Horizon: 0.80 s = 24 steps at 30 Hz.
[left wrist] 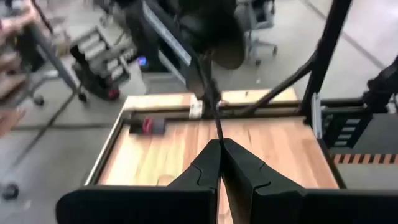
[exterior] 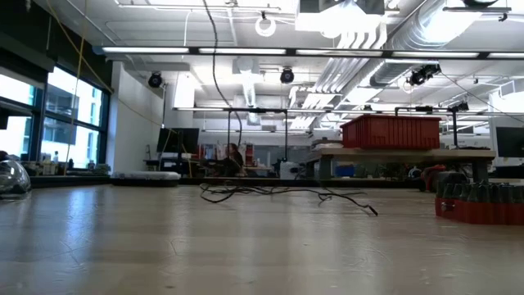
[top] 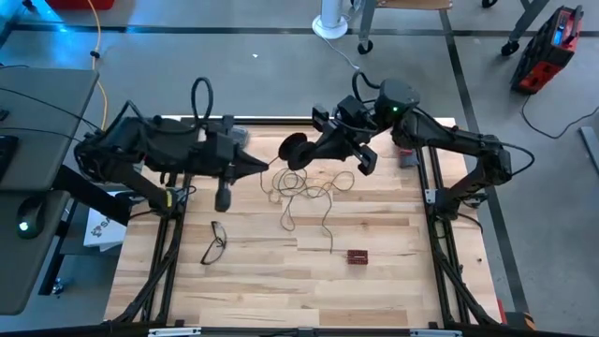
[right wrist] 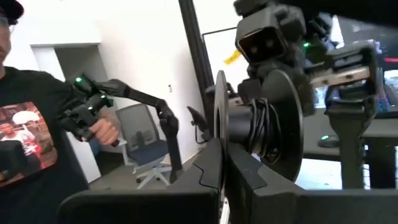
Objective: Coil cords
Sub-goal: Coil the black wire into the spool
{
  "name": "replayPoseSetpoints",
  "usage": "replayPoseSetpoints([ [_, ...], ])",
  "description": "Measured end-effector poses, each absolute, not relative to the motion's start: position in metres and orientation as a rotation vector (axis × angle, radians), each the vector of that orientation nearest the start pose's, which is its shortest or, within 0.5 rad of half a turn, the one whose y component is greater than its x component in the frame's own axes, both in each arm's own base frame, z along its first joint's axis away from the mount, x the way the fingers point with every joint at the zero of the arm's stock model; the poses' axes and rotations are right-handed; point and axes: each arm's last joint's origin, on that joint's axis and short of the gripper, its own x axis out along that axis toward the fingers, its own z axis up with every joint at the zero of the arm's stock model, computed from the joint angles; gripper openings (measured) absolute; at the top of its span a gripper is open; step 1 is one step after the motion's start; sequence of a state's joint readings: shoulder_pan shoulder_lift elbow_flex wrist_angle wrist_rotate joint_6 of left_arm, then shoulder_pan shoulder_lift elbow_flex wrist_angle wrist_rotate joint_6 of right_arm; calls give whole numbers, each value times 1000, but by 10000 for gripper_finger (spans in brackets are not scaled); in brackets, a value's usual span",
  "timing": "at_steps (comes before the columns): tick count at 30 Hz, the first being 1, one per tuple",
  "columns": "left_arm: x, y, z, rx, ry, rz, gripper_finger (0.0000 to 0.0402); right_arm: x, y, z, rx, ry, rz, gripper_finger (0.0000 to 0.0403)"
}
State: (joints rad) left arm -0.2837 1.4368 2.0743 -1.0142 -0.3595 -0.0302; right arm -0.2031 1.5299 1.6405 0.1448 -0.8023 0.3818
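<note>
The cord is one thin dark wire with a small black reel [top: 296,150]. My right gripper [top: 309,153] is shut on the reel above the table's far middle. My left gripper [top: 266,167] is just left of the reel, shut on the wire. In the left wrist view the wire [left wrist: 215,112] runs from my left gripper [left wrist: 221,144] up to the reel [left wrist: 214,31]. The rest of the wire [top: 304,192] lies in loose loops on the table, its free end [top: 329,249] toward the near edge. The low view shows these loops [exterior: 278,193] and one strand [exterior: 219,57] rising out of frame. My left gripper pinches the wire [left wrist: 218,132] between its two fingertips, a short way from the reel. The fingers come nearly level from the table's left. That stretch of wire runs straight to the reel, clear of the table. My right gripper pinches the rim of one flange [right wrist: 219,118] of the reel between its two fingers, coming level from the table's right. The reel [right wrist: 264,127] is lifted clear, its axis about level, with wire wound on its core.
Black-framed eyeglasses [top: 215,241] lie near the table's left. A small red object [top: 357,256] lies toward the near middle. A yellow cable [top: 96,47] runs over the floor at the far left. A person [right wrist: 25,130] holding a control handle stands beyond the table.
</note>
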Motion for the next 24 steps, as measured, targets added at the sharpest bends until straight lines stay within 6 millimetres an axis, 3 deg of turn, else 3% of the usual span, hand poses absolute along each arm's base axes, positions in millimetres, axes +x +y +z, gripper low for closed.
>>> replayPoseSetpoints([
  [8, 239, -47, 514, 21, 423, 184, 26, 324, -63, 481, 211, -167, 588, 0],
  [19, 255, -35, 507, -65, 438, 255, 158, 319, -63, 491, 171, -253, 599, 0],
  [24, 255, -33, 506, -30, 446, 290, 195, 310, -65, 496, 164, -250, 583, 0],
])
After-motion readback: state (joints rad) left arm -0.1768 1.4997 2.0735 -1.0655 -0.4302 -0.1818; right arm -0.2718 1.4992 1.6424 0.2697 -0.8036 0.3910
